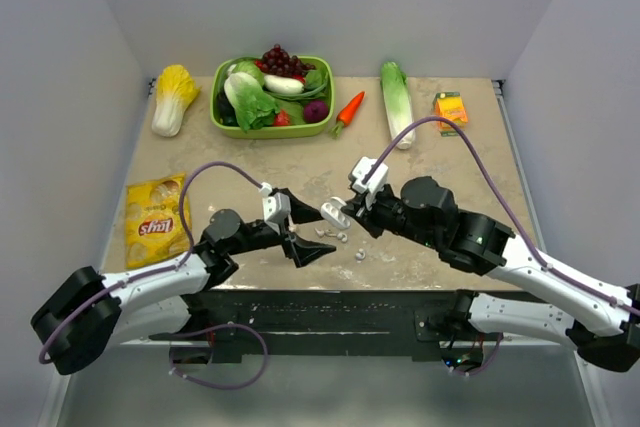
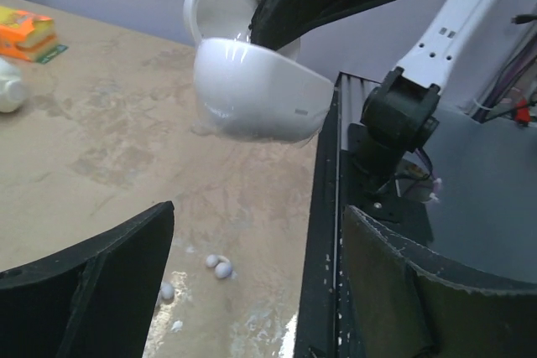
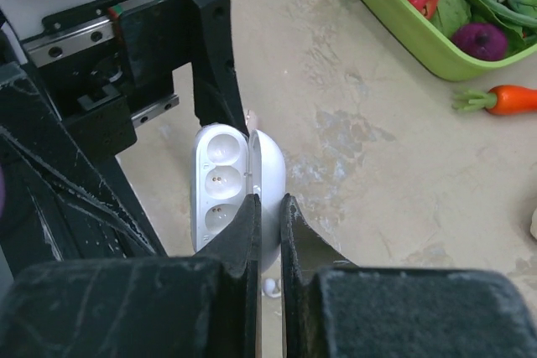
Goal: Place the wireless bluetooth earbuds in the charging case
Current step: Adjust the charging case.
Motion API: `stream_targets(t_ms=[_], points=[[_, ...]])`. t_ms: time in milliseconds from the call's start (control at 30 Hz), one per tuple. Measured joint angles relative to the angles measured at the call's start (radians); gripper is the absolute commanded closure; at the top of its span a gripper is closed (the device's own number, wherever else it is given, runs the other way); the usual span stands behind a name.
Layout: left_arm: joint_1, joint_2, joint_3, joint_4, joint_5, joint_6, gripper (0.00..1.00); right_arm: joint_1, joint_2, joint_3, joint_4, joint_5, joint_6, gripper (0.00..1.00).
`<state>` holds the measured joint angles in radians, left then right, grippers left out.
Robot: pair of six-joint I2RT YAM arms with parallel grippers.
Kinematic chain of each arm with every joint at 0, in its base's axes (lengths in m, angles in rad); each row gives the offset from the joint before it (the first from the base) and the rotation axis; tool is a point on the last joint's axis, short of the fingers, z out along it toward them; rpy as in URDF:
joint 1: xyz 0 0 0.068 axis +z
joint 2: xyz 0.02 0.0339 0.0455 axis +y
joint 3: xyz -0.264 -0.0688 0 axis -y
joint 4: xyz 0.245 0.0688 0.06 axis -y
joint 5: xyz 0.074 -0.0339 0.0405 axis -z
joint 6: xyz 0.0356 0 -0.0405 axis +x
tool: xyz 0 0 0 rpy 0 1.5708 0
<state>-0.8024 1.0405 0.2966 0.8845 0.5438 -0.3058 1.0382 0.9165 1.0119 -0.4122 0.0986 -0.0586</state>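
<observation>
The charging case [image 1: 335, 213] is glossy white and hangs open above the table, and my right gripper [image 1: 347, 215] is shut on it. In the right wrist view the fingers pinch the domed half of the case [image 3: 225, 182] and all three empty wells face left; the right gripper [image 3: 268, 215] shows almost no gap. My left gripper [image 1: 305, 229] stands open just left of the case, well above the table. Small pale earbuds [image 1: 342, 237] lie loose on the table below. In the left wrist view the earbuds [image 2: 220, 267] lie between the wide jaws of my left gripper [image 2: 256, 291], beneath the case [image 2: 252, 90].
A green basket [image 1: 225, 125] of vegetables stands at the back, with a cabbage [image 1: 173, 97], a carrot [image 1: 348, 110] and a long green vegetable [image 1: 397, 102] near it. A chips bag [image 1: 157, 217] lies left, an orange box [image 1: 451, 109] back right. A black rail [image 1: 320, 312] runs along the near edge.
</observation>
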Motion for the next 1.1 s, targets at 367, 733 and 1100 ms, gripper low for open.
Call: stream_targets(t_ms=[367,733,1100], points=[[0.024,0.090,0.074,0.107,0.163,-0.079,0.26,0.094,0.040,0.000,-0.045,0.119,-0.038,1.00],[0.031,0.134,0.093,0.127,0.188,-0.080,0.50,0.112,0.061,0.000,-0.048,0.147,-0.040,1.00],[0.034,0.171,0.094,0.157,0.198,-0.104,0.41,0.114,0.066,0.000,-0.058,0.147,-0.050,1.00]])
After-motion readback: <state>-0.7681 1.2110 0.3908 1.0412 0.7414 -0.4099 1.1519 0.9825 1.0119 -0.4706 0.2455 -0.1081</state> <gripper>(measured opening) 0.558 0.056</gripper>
